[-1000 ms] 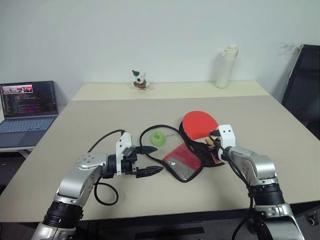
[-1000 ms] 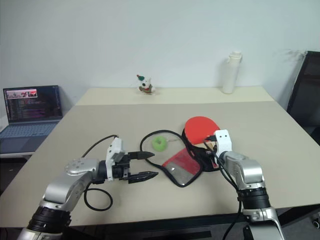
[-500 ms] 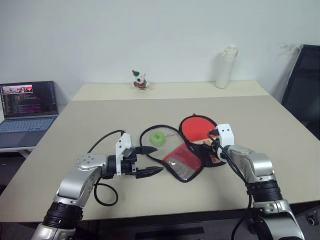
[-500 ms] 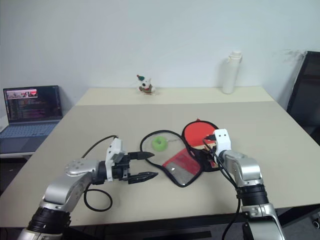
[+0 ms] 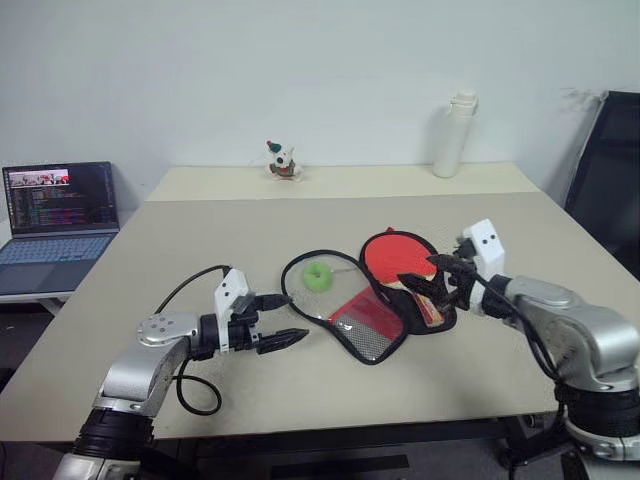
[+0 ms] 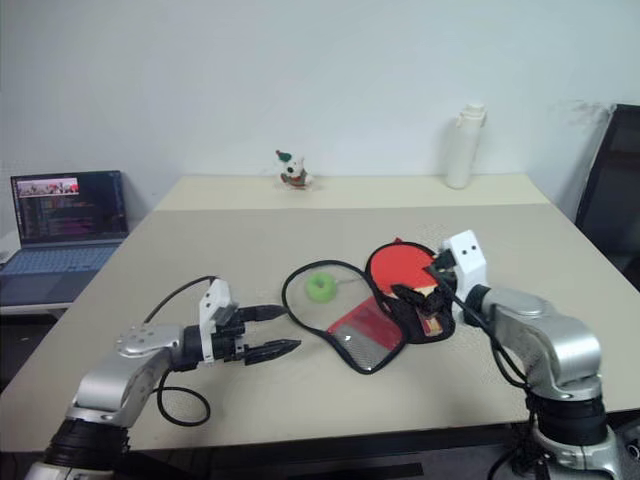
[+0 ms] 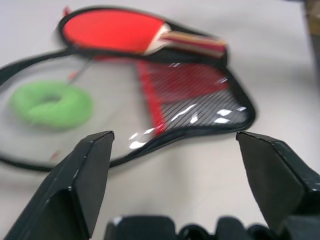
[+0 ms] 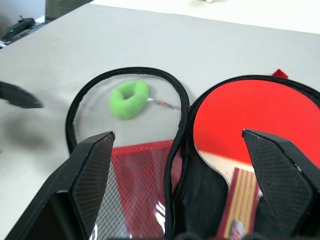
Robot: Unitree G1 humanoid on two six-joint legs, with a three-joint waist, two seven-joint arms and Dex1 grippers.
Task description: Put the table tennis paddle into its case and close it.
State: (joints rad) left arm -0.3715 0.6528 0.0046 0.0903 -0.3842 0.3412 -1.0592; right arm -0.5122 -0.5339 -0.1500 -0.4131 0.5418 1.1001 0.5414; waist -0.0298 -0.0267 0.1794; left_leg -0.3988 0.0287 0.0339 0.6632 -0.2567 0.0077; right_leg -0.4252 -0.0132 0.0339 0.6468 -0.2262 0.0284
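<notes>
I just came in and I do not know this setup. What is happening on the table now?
A two-armed robot is packing a paddle into its case. The case lies unzipped and spread open on the table, and the paddle rests on its right half. A green ring lies on the clear left flap. The right hand hovers open just above the paddle's handle, holding nothing. The left hand is moving, open, left of the case. The case is not yet closed.

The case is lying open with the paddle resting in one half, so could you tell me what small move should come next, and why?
Probably the left gripper should reach for the open flap's rim to fold it over. The paddle already lies in the case's black half, both grippers stand open and hold nothing, and the clear flap with the green ring lies nearest the left gripper.
</notes>
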